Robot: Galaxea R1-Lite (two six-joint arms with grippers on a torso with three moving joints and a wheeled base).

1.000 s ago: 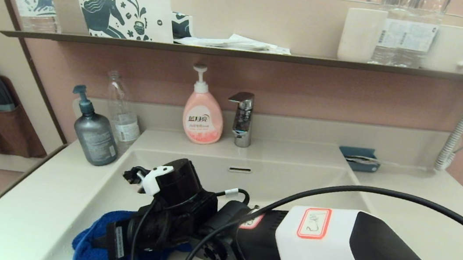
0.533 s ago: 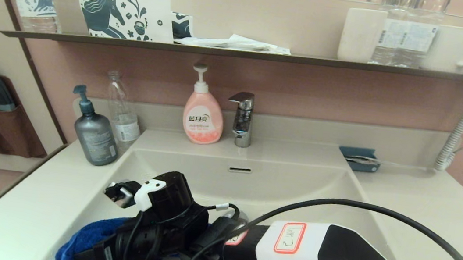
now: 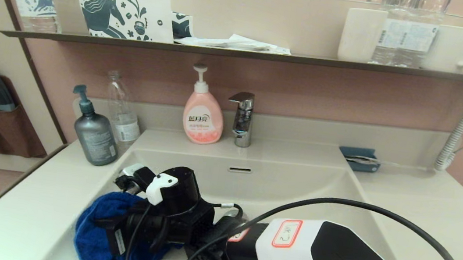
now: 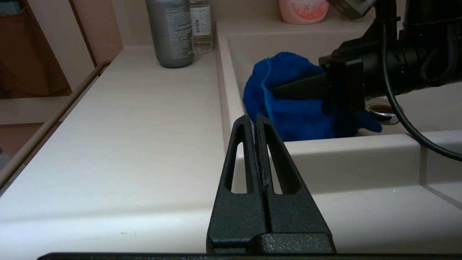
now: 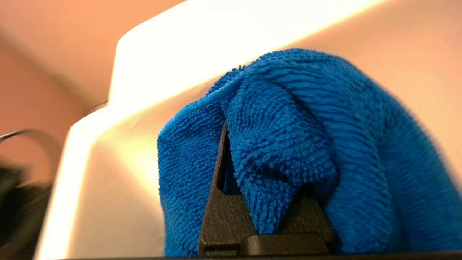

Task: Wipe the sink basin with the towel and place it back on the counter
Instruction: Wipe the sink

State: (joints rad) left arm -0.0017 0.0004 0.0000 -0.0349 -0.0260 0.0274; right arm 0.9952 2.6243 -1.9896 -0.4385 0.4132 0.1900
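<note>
The right gripper (image 3: 107, 225) has moved back up the left slope of the sink basin (image 3: 295, 186), away from the near edge. The towel (image 3: 102, 229) clamped in it has shifted along, bunching higher.

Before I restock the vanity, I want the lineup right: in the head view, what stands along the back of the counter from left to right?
Grey pump bottle → clear plastic bottle → pink soap dispenser → chrome faucet → small teal tray, all on the counter behind the sink basin.
</note>
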